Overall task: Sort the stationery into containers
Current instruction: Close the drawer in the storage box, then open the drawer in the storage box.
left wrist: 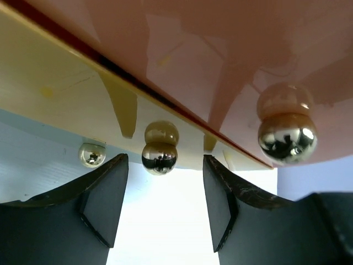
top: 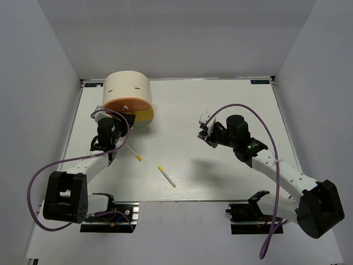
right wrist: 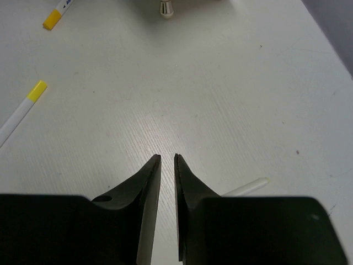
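Note:
The beige half-cylinder cabinet (top: 127, 88) stands at the far left, with an orange drawer front (top: 128, 104) over a yellow one (top: 145, 116). My left gripper (top: 114, 121) is right at the drawers. In the left wrist view it (left wrist: 165, 165) is open, with its fingers on either side of the yellow drawer's round knob (left wrist: 160, 156) and just short of it. The orange drawer's knob (left wrist: 287, 135) is to the right. Two white pens with yellow tips (top: 133, 152) (top: 166, 176) lie on the table. My right gripper (top: 206, 131) is nearly shut and empty, held above the table.
The two loose pens also show in the right wrist view (right wrist: 22, 109) (right wrist: 55, 15), far left of my fingers. A third small knob (left wrist: 91, 155) sits low at the left. A cabinet foot (right wrist: 165, 8) shows at the top edge. White walls enclose the table (top: 231, 105).

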Robot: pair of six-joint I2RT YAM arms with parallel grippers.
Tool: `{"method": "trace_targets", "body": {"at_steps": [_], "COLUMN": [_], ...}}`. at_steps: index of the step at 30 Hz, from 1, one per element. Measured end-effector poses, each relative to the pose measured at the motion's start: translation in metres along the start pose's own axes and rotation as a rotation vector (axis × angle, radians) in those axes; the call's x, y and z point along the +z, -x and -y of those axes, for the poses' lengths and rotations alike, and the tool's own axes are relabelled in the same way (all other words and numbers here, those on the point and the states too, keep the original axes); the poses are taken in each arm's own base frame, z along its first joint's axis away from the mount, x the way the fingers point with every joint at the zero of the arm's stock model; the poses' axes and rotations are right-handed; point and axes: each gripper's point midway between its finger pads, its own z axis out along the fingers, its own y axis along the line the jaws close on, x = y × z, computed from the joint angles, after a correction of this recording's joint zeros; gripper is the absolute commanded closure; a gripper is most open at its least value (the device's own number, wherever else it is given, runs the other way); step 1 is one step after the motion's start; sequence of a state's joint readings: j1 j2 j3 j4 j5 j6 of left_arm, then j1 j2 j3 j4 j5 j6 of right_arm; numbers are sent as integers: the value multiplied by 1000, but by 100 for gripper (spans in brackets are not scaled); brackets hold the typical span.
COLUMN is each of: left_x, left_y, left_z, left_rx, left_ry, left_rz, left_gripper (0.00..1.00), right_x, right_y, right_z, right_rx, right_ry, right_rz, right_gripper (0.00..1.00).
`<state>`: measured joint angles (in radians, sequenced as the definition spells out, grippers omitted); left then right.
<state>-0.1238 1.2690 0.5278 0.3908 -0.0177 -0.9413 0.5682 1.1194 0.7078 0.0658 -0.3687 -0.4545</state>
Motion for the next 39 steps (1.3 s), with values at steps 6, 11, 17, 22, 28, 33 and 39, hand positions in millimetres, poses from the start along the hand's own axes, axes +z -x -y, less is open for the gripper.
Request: {"method": "trace_targets", "body": {"at_steps": [6, 11, 17, 22, 28, 33, 39], "left_x": [-21, -30, -22, -9, 3, 9, 14], "left_y": [-17, -26, -31, -46, -50, -41, -41], "left_z": [-22, -37, -45, -64, -67, -58, -61], "left_rx": [-33, -59, -87, -116, -135, -141, -154], "left_ry": [13, 41, 66, 113, 124, 94, 97], "left_rz": [-11, -20, -25, -58, -70, -34, -21], "left_gripper": [29, 29, 43, 46, 46, 46, 47], "right_x": [-1, -1, -2, -4, -6, -6, -6], "right_y": [-12, -18, -21, -29, -28, -27, -27], "right_z": [-6, -10, -11, -13, -10, -7, -5], "right_rx": [29, 56, 69, 89, 91, 88, 89], "right_ry": [14, 25, 28, 26, 14, 6, -1], "right_rz": [-22, -31, -31, -44, -40, -33, -31], "right_gripper": [78, 78, 78, 78, 78, 78, 78]}}
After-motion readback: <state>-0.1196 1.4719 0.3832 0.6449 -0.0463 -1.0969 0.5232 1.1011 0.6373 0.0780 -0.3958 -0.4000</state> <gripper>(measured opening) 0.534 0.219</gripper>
